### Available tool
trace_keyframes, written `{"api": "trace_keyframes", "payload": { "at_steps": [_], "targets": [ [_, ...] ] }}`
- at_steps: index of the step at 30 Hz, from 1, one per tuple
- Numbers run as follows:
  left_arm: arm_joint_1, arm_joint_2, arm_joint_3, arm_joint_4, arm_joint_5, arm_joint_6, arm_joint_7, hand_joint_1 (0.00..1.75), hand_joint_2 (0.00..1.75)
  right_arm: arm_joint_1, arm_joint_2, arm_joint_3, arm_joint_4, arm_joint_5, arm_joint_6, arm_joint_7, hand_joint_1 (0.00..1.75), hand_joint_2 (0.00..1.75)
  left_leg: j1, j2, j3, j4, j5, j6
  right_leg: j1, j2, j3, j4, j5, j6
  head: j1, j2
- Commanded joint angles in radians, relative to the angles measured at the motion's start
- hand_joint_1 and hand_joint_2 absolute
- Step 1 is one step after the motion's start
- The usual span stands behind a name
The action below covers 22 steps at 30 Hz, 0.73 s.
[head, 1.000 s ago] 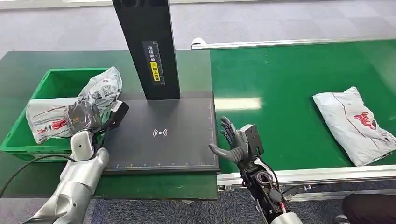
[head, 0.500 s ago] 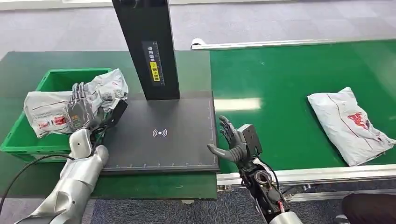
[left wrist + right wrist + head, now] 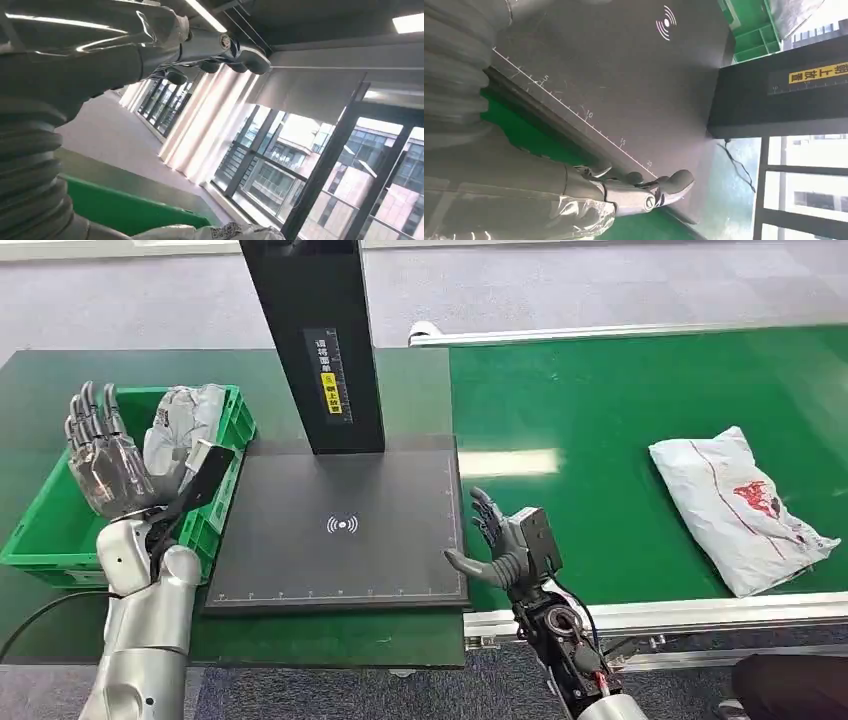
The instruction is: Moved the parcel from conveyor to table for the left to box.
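A grey-white plastic parcel (image 3: 186, 421) lies inside the green box (image 3: 42, 537) at the left of the table; its edge (image 3: 210, 232) also shows in the left wrist view. My left hand (image 3: 105, 455) is raised above the box with its fingers spread and holds nothing. A second white parcel (image 3: 735, 505) with red print lies on the green conveyor belt (image 3: 620, 440) at the right. My right hand (image 3: 497, 543) hovers open at the right edge of the black scale pad (image 3: 340, 525), fingers apart, holding nothing.
A black post (image 3: 315, 340) with a yellow label stands at the back of the scale pad. The conveyor's metal rail (image 3: 660, 615) runs along its near edge. The dark green table (image 3: 40, 380) surrounds the box.
My left hand has let go of the parcel, which has dropped into the green box, and the hand has lifted up and opened. The conveyor parcel has drifted slightly left. My right hand stays still.
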Motion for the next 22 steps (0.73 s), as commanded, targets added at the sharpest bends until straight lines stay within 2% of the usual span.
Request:
{"api": "trace_keyframes", "payload": {
  "at_steps": [1,2,3,5,9,10,11,12,13,14,15,16,17,18,20,22],
  "targets": [
    [-0.025,-0.148,0.318,-0.121,0.103,0.034,-0.358,0.00,1.75,-0.032,0.009,0.002,0.050,-0.001,0.009,-0.012,0.00,1.75,0.000,0.000,0.002,-0.001,0.000,0.001,0.000,0.001,0.002,-0.002,0.000,0.000,0.000,0.000],
    [-0.078,-0.207,0.479,-0.097,0.121,0.034,-0.529,0.00,1.75,-0.038,0.008,0.008,0.062,-0.003,0.010,-0.019,0.00,1.75,0.000,0.001,0.001,0.000,-0.001,0.001,0.000,0.001,0.001,-0.001,0.000,0.000,0.000,0.000],
    [-0.086,-0.211,0.492,-0.112,0.133,0.034,-0.548,0.00,1.75,-0.040,0.007,0.010,0.069,-0.003,0.011,-0.022,0.00,1.75,0.001,0.001,0.000,0.001,-0.001,0.001,0.001,0.001,0.000,0.000,0.000,0.000,0.000,0.000],
    [-0.102,-0.213,0.526,-0.044,0.101,0.034,-0.548,0.00,1.75,-0.043,0.005,0.013,0.082,-0.010,0.011,-0.034,0.00,1.75,0.000,0.001,0.000,0.000,-0.001,0.001,0.000,0.002,0.000,0.000,0.000,0.000,0.000,0.000],
    [-0.113,-0.220,0.540,-0.062,0.072,0.034,-0.548,0.00,1.75,-0.031,0.001,0.016,0.070,-0.016,0.006,-0.043,0.00,1.75,0.000,0.000,0.000,0.000,0.000,0.000,0.000,0.000,0.001,-0.001,0.000,0.000,0.000,0.000],
    [-0.113,-0.194,0.514,-0.025,0.064,0.034,-0.520,0.00,1.75,-0.031,0.002,0.017,0.068,-0.016,0.005,-0.043,0.00,1.75,0.000,0.000,0.001,-0.001,0.000,0.000,0.000,0.000,0.001,-0.002,0.000,0.000,0.000,0.000],
    [-0.113,-0.194,0.514,-0.025,0.064,0.034,-0.520,0.00,1.75,-0.031,0.002,0.017,0.068,-0.016,0.005,-0.043,0.00,1.75,0.000,0.000,0.000,-0.001,0.000,0.000,0.000,0.000,0.001,-0.001,0.000,0.000,0.000,0.000],
    [-0.103,-0.183,0.461,0.025,0.025,0.034,-0.468,0.00,1.75,-0.032,0.000,0.018,0.067,-0.020,0.003,-0.041,0.00,1.75,0.000,-0.002,0.001,-0.001,0.001,0.000,0.000,-0.001,0.001,-0.001,0.000,-0.001,0.000,0.000],
    [-0.143,-0.116,0.327,0.277,-0.113,0.034,-0.285,0.00,1.75,-0.031,-0.005,0.015,0.061,-0.018,-0.001,-0.041,0.00,1.75,0.000,-0.001,0.002,-0.003,0.001,0.000,0.000,0.000,0.002,-0.002,0.000,-0.001,0.000,0.000],
    [-0.131,-0.122,0.192,0.294,-0.057,0.034,-0.207,0.00,1.75,-0.033,-0.012,0.012,0.057,-0.017,0.009,-0.041,0.00,1.75,0.000,0.000,0.004,-0.004,0.001,0.000,0.000,0.000,0.003,-0.004,0.001,-0.001,0.000,0.000],
    [-0.100,-0.154,0.180,0.230,0.078,0.034,-0.323,0.00,1.75,-0.036,-0.013,0.006,0.052,-0.020,0.009,-0.050,0.00,1.75,-0.001,-0.008,0.001,-0.003,0.002,0.001,-0.001,-0.007,0.003,-0.002,0.000,0.000,0.000,0.000],
    [-0.092,-0.190,0.134,0.273,0.349,0.034,-0.523,0.00,1.75,-0.037,-0.015,-0.013,0.030,-0.034,0.005,-0.075,0.00,1.75,0.000,-0.008,0.000,-0.001,0.002,0.001,0.000,-0.007,0.001,-0.002,-0.001,0.000,0.000,0.000],
    [-0.092,-0.190,0.134,0.273,0.349,0.034,-0.523,0.00,1.75,-0.037,-0.015,-0.013,0.030,-0.034,0.005,-0.075,0.00,1.75,-0.001,-0.010,0.001,-0.001,0.002,0.001,-0.001,-0.009,0.002,-0.002,-0.001,0.000,0.000,0.000],
    [-0.016,-0.148,-0.148,0.216,0.692,-0.010,-0.541,0.00,1.75,-0.036,-0.030,-0.030,-0.015,-0.048,0.001,-0.093,0.00,1.75,0.000,-0.009,0.000,-0.001,0.002,0.001,0.000,-0.009,0.002,-0.002,-0.001,0.000,0.000,0.000],
    [0.064,-0.103,-0.351,0.077,0.920,0.021,-0.548,0.00,1.75,-0.041,-0.041,-0.038,-0.045,-0.056,0.010,-0.095,0.00,1.75,-0.001,-0.007,-0.002,0.000,0.001,0.001,-0.001,-0.005,0.000,-0.001,0.000,0.001,0.000,0.000],
    [0.134,-0.071,-0.486,-0.050,1.097,-0.044,-0.544,0.00,1.75,-0.050,-0.047,-0.048,-0.064,-0.069,0.013,-0.097,0.00,1.75,-0.001,-0.003,-0.001,0.000,0.000,0.001,-0.001,-0.002,0.000,-0.001,0.000,0.001,0.001,0.000]
  ]
}}
